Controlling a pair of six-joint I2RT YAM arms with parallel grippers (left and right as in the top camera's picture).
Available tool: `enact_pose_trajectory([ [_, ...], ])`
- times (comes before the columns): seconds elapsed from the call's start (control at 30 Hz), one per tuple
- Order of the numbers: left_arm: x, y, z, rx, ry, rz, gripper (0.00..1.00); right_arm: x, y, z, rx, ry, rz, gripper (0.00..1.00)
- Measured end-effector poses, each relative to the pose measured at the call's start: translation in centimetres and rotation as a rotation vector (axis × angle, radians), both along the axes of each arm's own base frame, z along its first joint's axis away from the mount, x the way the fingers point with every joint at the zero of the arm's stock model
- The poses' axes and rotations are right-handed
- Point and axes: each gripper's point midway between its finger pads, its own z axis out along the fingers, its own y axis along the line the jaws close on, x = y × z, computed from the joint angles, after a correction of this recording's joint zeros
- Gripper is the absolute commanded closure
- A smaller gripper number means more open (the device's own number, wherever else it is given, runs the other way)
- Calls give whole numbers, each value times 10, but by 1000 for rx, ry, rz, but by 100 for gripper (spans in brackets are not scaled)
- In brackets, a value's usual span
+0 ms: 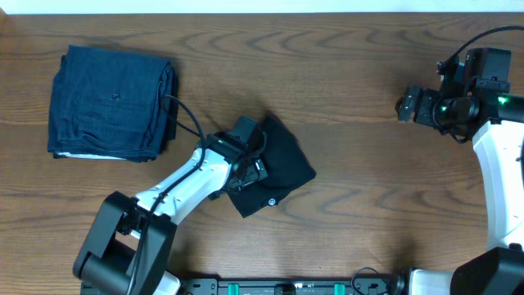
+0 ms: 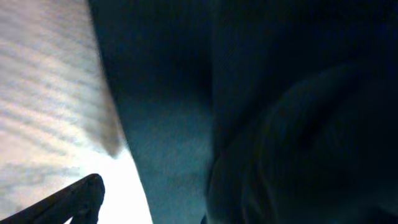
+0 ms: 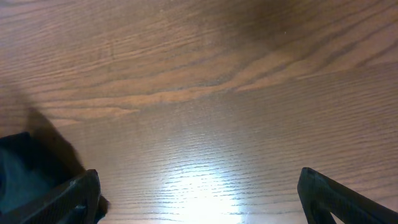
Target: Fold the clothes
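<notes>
Wooden table [image 1: 352, 74], bunched black T-shirt [image 1: 288, 166]

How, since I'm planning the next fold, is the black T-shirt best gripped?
Probably the black T-shirt at its free corner nearest the right arm, approached from that side by the open right gripper: the bundle lies flat and the left gripper covers its other end.

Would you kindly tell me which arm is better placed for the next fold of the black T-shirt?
Left. The left gripper is right on the black T-shirt, and fabric fills its wrist view. The right gripper hangs open over bare table far to the side, touching nothing.
</notes>
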Motion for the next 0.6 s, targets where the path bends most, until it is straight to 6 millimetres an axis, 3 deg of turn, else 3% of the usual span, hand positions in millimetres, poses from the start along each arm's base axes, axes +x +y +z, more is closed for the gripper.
enact_pose_trajectory([
  [0.27,2,16,31,45,-87,15,1,0,0,0,0,0,0,1],
  [0.37,5,22,33,74,-109,24,1,0,0,0,0,0,0,1],
  [0.47,9,27,34,97,-128,36,13,0,0,0,0,0,0,1],
  [0.6,16,31,32,109,-145,58,13,0,0,0,0,0,0,1],
])
